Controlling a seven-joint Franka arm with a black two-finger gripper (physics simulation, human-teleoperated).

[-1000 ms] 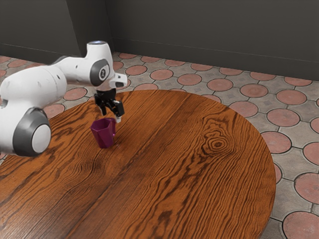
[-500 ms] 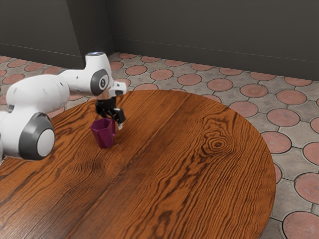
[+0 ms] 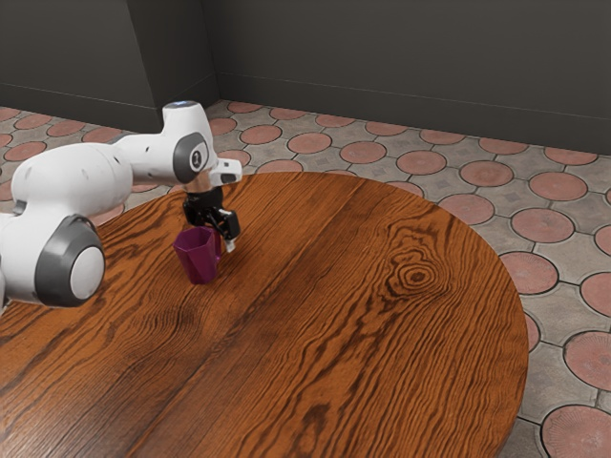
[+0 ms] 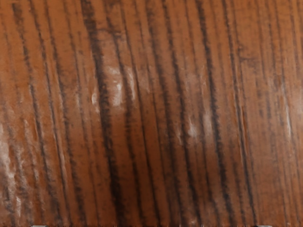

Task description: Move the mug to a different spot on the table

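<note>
purple mug (image 3: 197, 256) upright on round wooden table (image 3: 382, 315), black fingers (image 3: 231, 229) apart, low at its rim

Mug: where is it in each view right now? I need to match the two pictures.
Exterior view: the purple mug stands upright on the table, toward the exterior view's left, with the gripper at its rim on the side toward the exterior view's right.
Wrist view: what I see here is the table's wood, close under the hand.
Shared landmark: the table's dark grain lines.
</note>
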